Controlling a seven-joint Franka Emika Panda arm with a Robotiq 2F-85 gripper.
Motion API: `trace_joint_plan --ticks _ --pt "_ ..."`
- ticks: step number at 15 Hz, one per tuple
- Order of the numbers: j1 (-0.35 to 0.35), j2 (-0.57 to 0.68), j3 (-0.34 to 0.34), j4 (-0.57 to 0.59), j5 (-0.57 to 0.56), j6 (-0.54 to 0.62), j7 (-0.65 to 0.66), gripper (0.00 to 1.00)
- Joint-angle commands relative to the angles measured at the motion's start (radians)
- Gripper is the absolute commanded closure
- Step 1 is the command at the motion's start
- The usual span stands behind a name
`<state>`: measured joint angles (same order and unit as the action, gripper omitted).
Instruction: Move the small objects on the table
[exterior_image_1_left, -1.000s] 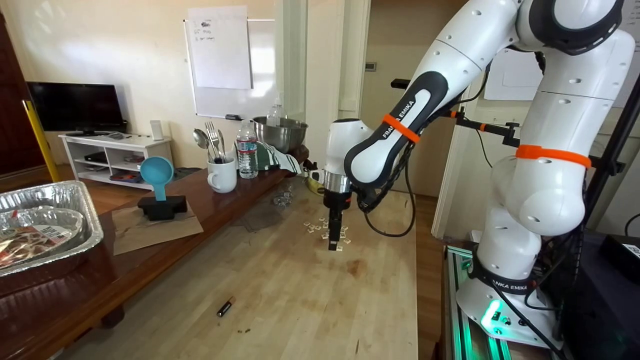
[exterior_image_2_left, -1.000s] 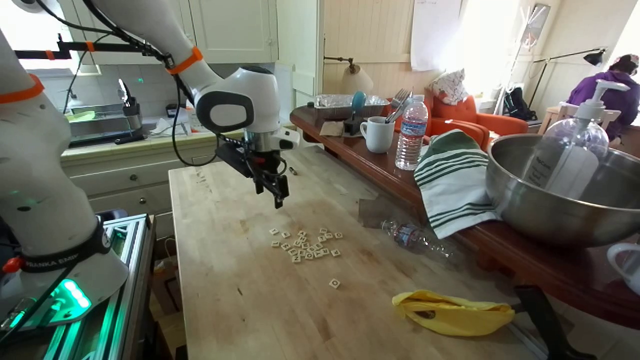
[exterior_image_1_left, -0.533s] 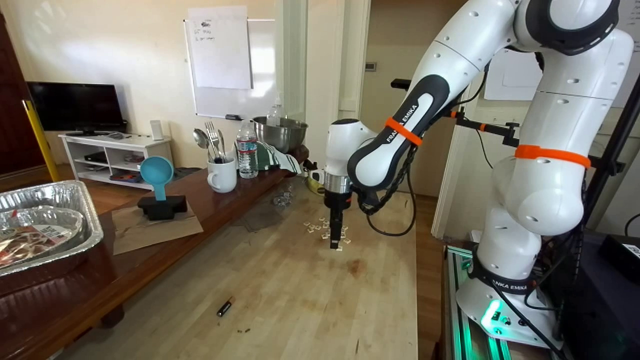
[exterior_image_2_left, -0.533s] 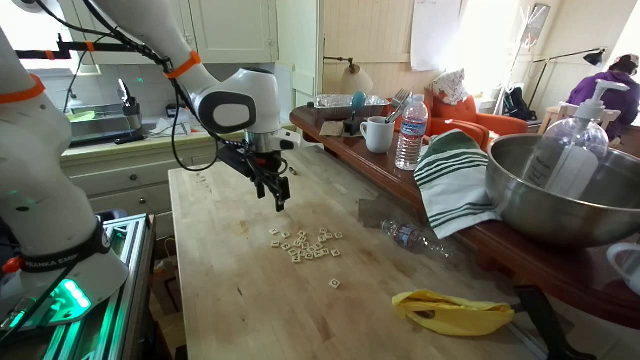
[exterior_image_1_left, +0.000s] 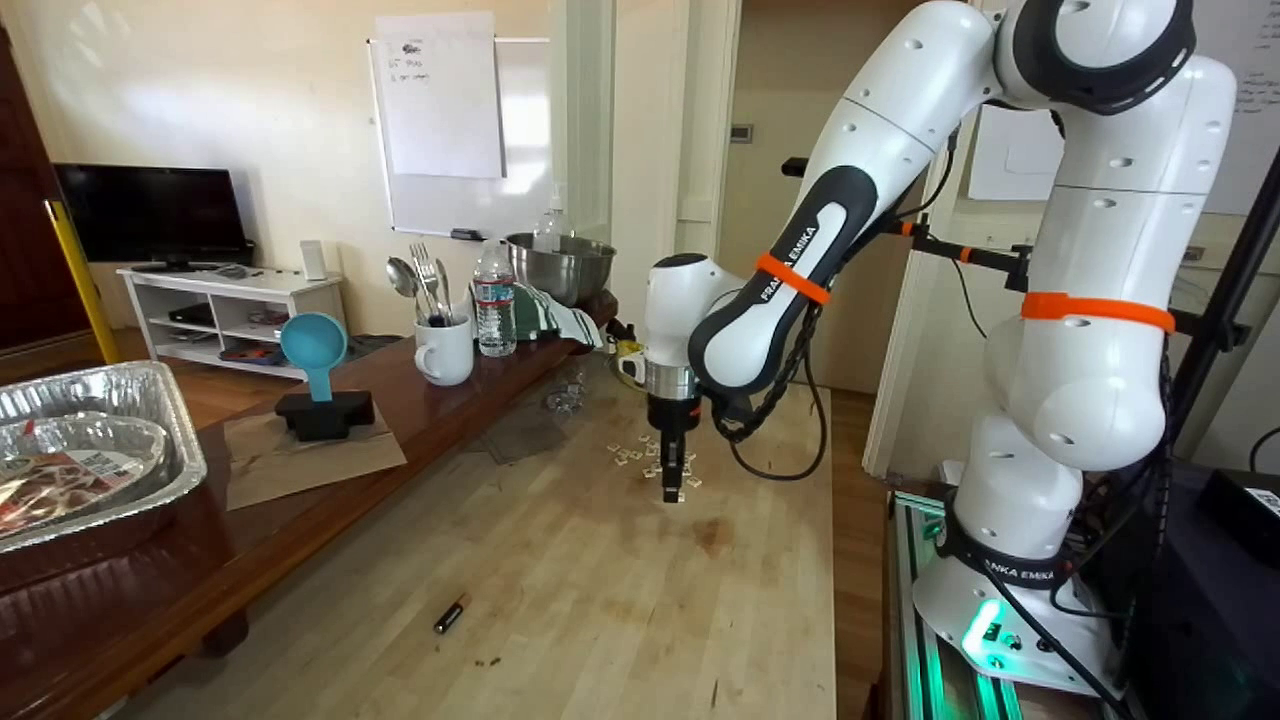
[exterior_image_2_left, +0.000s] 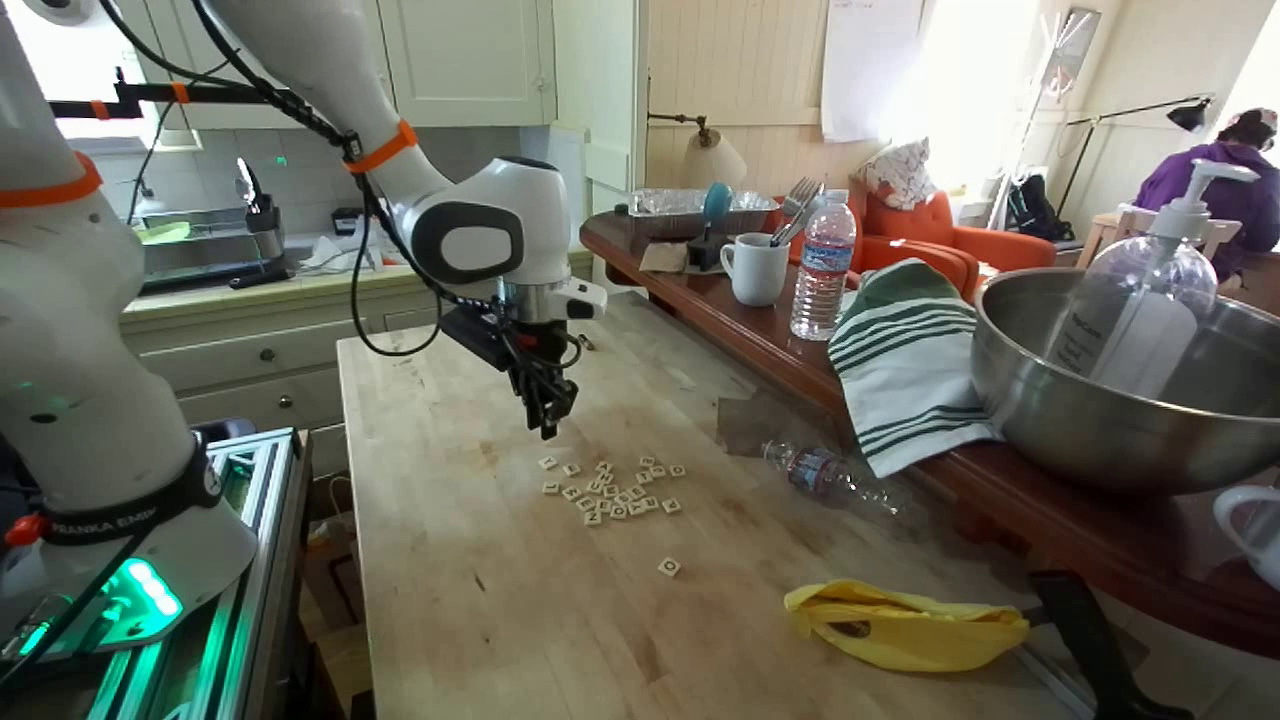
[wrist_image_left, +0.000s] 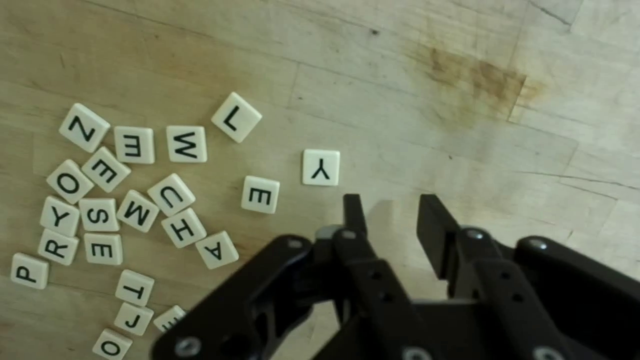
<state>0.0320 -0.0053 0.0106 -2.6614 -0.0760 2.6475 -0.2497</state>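
Note:
The small objects are cream letter tiles (wrist_image_left: 100, 215), lying loosely clustered on the wooden table (exterior_image_1_left: 600, 600). In the wrist view they spread across the left half, with a Y tile (wrist_image_left: 321, 167) and an E tile (wrist_image_left: 260, 194) closest to the fingers. One tile (exterior_image_2_left: 669, 567) lies apart from the cluster in an exterior view. My gripper (wrist_image_left: 390, 200) points down above the table at the cluster's edge. A gap stands between its fingers (wrist_image_left: 436, 230), partly narrowed, with only bare wood seen through it. In an exterior view the gripper (exterior_image_1_left: 671, 495) hides some tiles behind it.
A fallen plastic bottle (exterior_image_2_left: 835, 482) and a yellow banana-shaped item (exterior_image_2_left: 905, 627) lie on the table. Along its side runs a raised dark shelf with a mug (exterior_image_2_left: 757, 270), a bottle (exterior_image_2_left: 825, 265), a towel (exterior_image_2_left: 905, 370) and a steel bowl (exterior_image_2_left: 1130, 400). A battery (exterior_image_1_left: 451, 614) lies farther off.
The fingers have moved closer together from a wide spread. My gripper has come down slightly, toward the tiles in an exterior view. The tiles look unmoved.

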Motion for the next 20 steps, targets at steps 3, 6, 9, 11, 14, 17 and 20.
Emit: trace_joint_plan --ticks 3,6,9,11,14,17,20 --pt "-0.018 0.056 -0.011 0.019 -0.087 0.019 0.079 1.0" --pt "-0.02 0.076 -0.016 0.024 -0.12 0.025 0.102 1.0" --pt "-0.022 0.065 -0.021 0.011 -0.142 0.03 0.118 1.0" --pt "-0.024 0.055 -0.027 0.005 -0.177 0.029 0.142 1.0" --pt "-0.03 0.066 -0.037 0.005 -0.223 0.045 0.166 1.0" --pt "-0.032 0.086 -0.038 0.007 -0.233 0.075 0.159 1.0" --pt "-0.03 0.12 -0.037 0.011 -0.22 0.14 0.159 1.0"
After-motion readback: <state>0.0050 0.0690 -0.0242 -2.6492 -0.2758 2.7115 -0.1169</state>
